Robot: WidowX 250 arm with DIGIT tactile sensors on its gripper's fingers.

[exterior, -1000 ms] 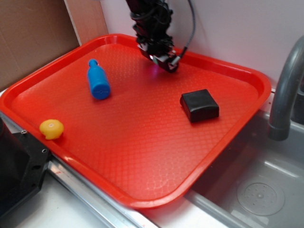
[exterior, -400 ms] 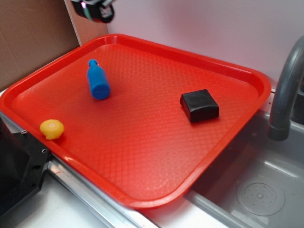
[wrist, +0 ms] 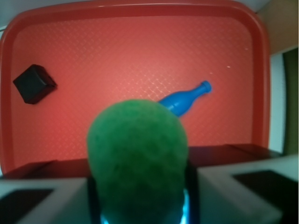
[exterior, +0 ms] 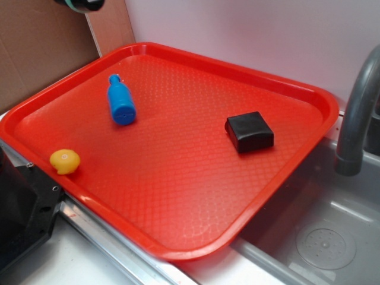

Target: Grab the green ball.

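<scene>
Claw [wrist: 140,205] clamps the green ball [wrist: 138,158] between its fingers, high above the red tray [wrist: 140,9]. Blue bottle [wrist: 184,99] and black block [wrist: 34,83] lie below on the tray. Grab step looks complete; next move calls only for holding firm.

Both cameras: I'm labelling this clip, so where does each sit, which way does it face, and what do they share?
Exterior: off the tray's front corner, above it, looking down and across toward the back wall; only the gripper's lower end shows, at the top edge.
Wrist: on the arm, high up, looking down past the green ball between the fingers onto the tray.
Shared: tray, blue bottle and black block.
</scene>
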